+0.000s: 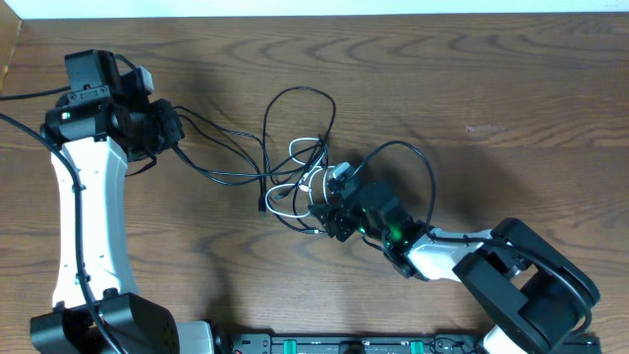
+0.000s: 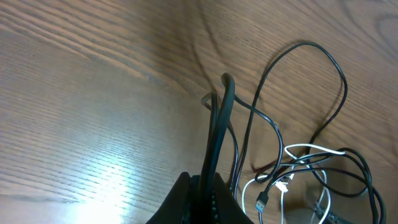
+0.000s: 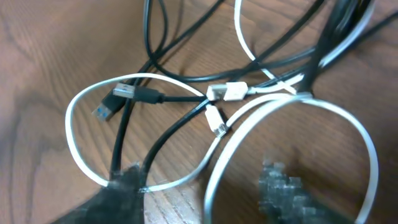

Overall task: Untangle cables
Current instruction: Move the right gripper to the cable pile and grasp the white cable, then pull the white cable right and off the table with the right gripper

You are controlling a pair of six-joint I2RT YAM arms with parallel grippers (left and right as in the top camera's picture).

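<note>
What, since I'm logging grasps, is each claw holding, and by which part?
Left claw: black cable, pinched at a bend mid-length. Right claw: jaws apart over the white cable, nothing gripped.

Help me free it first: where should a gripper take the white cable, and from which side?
Probably the white cable at its outer loop bend, from above on the outside: there it lies alone on bare wood, while toward its plugs the black cables cross it.

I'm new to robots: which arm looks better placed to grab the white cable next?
Right: the right gripper hovers over the white cable loops, while the left gripper sits off to the side, clamped on a black cable.
</note>
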